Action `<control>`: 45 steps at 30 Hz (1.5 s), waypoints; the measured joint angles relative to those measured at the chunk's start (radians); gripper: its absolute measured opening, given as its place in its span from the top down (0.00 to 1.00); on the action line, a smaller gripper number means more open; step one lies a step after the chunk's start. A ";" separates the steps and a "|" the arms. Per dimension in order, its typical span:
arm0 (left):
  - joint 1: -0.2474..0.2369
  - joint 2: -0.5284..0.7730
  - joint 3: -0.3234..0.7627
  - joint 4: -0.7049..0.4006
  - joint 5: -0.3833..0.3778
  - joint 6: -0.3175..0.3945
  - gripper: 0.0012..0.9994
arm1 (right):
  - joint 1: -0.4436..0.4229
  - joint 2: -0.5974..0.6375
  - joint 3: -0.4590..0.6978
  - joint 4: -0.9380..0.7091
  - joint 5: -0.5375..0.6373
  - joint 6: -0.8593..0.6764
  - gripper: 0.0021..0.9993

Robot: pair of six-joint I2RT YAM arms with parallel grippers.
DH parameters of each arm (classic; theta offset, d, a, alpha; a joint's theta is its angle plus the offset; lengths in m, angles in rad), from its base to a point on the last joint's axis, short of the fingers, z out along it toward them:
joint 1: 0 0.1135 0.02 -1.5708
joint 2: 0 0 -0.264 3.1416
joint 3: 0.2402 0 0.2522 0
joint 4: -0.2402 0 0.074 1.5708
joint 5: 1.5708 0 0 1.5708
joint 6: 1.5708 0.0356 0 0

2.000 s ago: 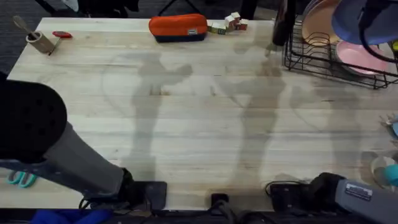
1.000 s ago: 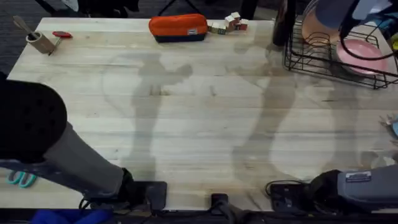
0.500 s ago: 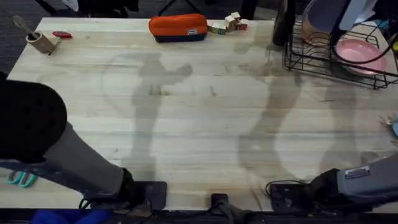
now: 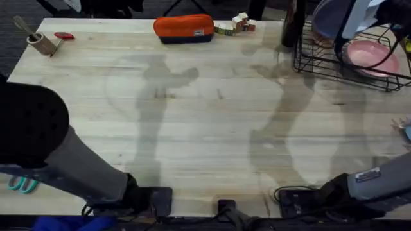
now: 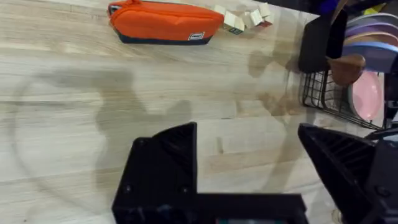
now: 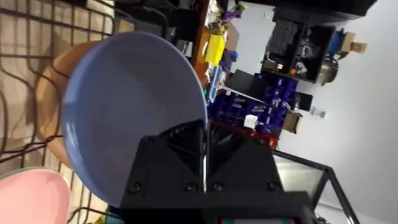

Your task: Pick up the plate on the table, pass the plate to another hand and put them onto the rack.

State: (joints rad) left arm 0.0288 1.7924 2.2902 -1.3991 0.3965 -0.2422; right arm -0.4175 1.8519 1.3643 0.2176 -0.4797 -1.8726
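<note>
The plate [image 6: 124, 106] is not on the counter [image 4: 192, 128]; it hangs on edge in the right gripper [image 6: 204, 163], up at the far right corner of the scene, directly over the rack [image 4: 334, 61]. In the right wrist view the jaws are closed down to a thin slit on the plate's rim, and the pale blue disc stands out ahead of them with its hollow face turned toward the camera. Behind it a peach-orange plate [image 6: 53, 102] already stands in the wires, and a pink plate [image 6: 31, 199] lies at the right end of the rack.

What the coming move seems to turn on is the line-up between the plate's edge and the upright slots. The disc is held roughly vertical, so its lower rim is the part that must find a gap. From overhead the blue plate [image 4: 331, 16] sits over the far left part of the rack, just beside the peach one, with the pink plate [image 4: 367, 56] to its right and nearer. Whether its plane runs true to the wires I cannot tell.

The right arm is plainly the one placed to do this. The left gripper [image 5: 249, 168] hovers well apart at the near left side of the counter, jaws spread wide and holding nothing, with the orange pencil case [image 5: 165, 22] beyond it at the far edge.
</note>
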 joint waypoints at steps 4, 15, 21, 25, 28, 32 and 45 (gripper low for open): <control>0.000 0.000 0.000 0.000 0.000 0.000 0.01 | 0.000 0.017 0.000 0.003 0.000 -0.004 0.97; 0.000 0.000 0.000 -0.004 -0.001 0.000 0.01 | 0.000 0.018 0.002 0.061 0.000 -0.006 0.97; 0.000 0.000 0.000 -0.005 -0.002 0.000 0.01 | 0.000 0.018 0.002 -0.004 0.000 -0.007 0.97; 0.000 0.000 0.000 -0.010 -0.002 0.000 0.01 | 0.000 0.018 0.002 -0.010 0.000 -0.010 0.97; 0.000 0.000 0.000 -0.011 -0.002 0.000 0.01 | 0.000 0.018 0.002 -0.015 0.000 -0.010 0.97; 0.000 0.000 0.000 -0.020 -0.004 0.000 0.01 | 0.000 0.018 0.002 0.013 0.000 -0.010 0.97; 0.000 0.000 0.000 -0.026 -0.005 0.000 0.01 | 0.000 0.018 0.002 0.110 0.000 -0.010 0.98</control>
State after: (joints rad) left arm 0.0288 1.7924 2.2902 -1.4254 0.3916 -0.2420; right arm -0.4175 1.8702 1.3660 0.3276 -0.4793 -1.8828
